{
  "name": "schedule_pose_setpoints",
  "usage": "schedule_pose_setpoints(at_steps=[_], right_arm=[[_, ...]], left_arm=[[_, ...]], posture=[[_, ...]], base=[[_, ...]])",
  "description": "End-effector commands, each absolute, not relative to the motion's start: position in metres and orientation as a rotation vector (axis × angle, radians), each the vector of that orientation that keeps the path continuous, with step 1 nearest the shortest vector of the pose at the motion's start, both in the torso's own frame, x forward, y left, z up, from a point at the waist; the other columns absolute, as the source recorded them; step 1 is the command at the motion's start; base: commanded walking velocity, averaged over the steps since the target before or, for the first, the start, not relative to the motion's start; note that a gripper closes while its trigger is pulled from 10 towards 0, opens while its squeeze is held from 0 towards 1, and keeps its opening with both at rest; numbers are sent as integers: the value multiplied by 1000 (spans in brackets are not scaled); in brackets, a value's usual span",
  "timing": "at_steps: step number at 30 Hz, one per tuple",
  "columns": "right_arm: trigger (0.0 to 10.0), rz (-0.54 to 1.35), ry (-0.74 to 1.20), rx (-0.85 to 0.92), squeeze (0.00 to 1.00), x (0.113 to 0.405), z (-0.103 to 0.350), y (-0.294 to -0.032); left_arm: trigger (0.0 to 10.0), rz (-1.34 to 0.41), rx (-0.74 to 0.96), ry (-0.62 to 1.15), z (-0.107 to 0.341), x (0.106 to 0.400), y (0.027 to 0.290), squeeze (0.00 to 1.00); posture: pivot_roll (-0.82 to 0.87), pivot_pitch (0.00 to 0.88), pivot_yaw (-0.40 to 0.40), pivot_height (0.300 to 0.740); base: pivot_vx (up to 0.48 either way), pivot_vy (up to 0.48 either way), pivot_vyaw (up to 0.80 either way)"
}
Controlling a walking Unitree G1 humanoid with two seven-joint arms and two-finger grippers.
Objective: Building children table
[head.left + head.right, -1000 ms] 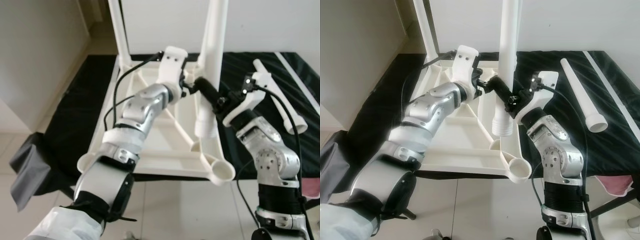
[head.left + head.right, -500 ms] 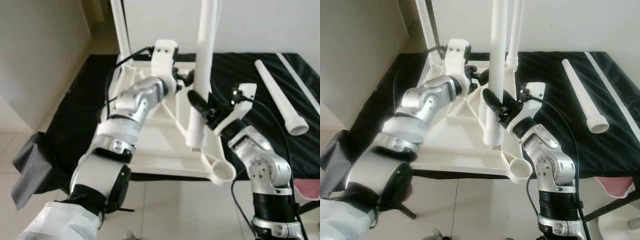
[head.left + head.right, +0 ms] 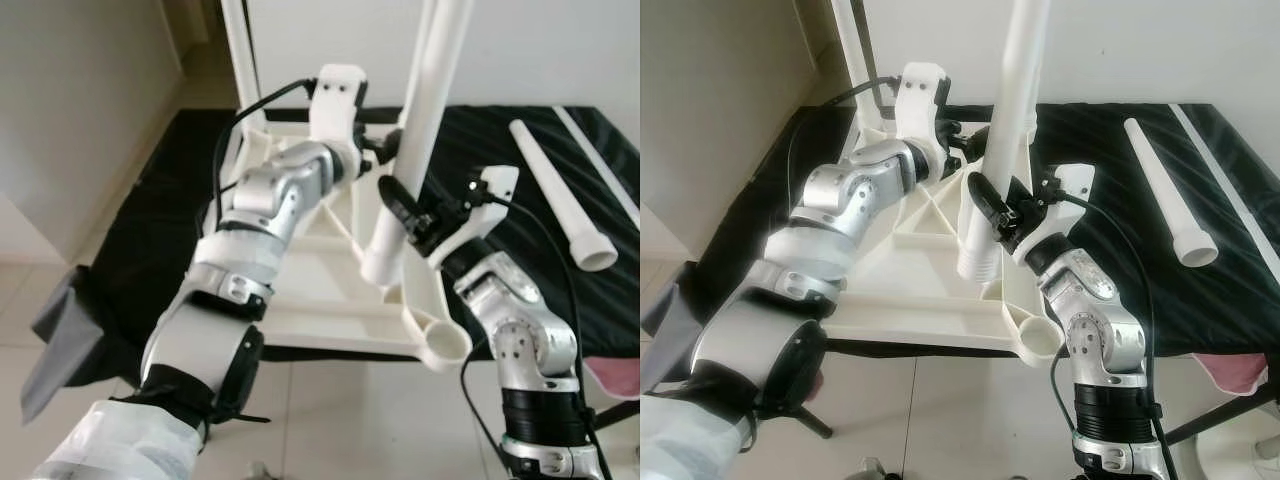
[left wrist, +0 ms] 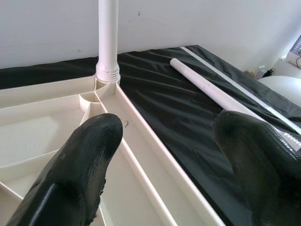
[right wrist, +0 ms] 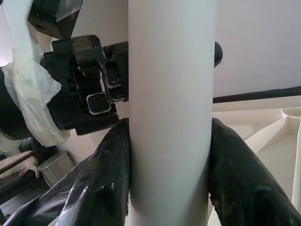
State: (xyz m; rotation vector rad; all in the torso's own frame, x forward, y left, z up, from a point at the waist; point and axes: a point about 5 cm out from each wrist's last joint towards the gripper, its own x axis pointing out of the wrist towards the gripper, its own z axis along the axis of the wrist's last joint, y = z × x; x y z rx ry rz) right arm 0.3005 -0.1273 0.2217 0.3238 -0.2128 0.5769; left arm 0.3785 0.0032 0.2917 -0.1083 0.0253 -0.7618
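Note:
The white table top point(image 3: 300, 320) lies upside down on a black cloth. Legs stand screwed into its far left corner point(image 3: 238, 60) and far right corner point(image 4: 108, 37). My right gripper point(image 3: 400, 205) is shut on a third white leg point(image 3: 1005, 130) a little above its threaded lower end. That leg tilts, top leaning right, with its end hovering over the frame's right side. The near right socket point(image 3: 440, 340) is empty. My left gripper point(image 3: 375, 155) is open just left of the held leg, with nothing between its fingers point(image 4: 84, 155). A fourth leg point(image 3: 555, 195) lies loose on the cloth.
A long thin white rod point(image 3: 600, 160) lies along the cloth's right side. A grey cloth point(image 3: 60, 330) hangs off the table's left corner, over the tiled floor. Something pink point(image 3: 615, 375) shows at the right edge. A white wall stands close behind the table.
The held leg moved left and nearer over the frame, stood upright half a second ago, and now leans with its top to the right. The left gripper stayed beside it.

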Motion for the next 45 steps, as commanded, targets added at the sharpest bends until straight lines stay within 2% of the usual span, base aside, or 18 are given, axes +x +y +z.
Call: schedule_pose_setpoints(at_steps=[1,15,21,22,24,28,32,40,45], right_arm=[[10000,610,-128,324,0,305,209,-112],[10000,608,-133,329,0,310,212,-109],[10000,566,-170,325,0,309,216,-118],[10000,528,-193,325,0,308,220,-125],[10000,486,-218,324,0,308,224,-133],[10000,418,-246,315,0,308,229,-144],[10000,328,-275,288,0,309,233,-155],[10000,256,-305,246,0,308,237,-161],[10000,168,-326,184,0,308,239,-168]], left_arm=[[10000,-1113,-90,-82,321,353,-26,0],[10000,-1123,-93,-85,321,346,-29,0],[10000,-986,-67,-155,320,361,-12,0],[10000,-903,-46,-205,318,367,-3,0],[10000,-844,-50,-237,315,371,5,0],[10000,-834,-133,-251,312,369,11,0],[10000,-833,-139,-265,301,364,16,0],[10000,-828,-122,-293,287,358,20,0],[10000,-887,-92,-286,257,343,24,0]], posture=[[-77,0,29,740],[-70,0,24,740],[-68,0,22,740],[-71,0,23,740],[-74,0,26,740],[-77,0,28,740],[-78,0,27,740],[-72,0,23,740],[-65,7,17,740]], base=[[0,0,0],[0,0,0],[0,0,0],[0,0,0],[0,0,0],[0,0,0],[0,0,0],[0,0,0],[0,0,0]])
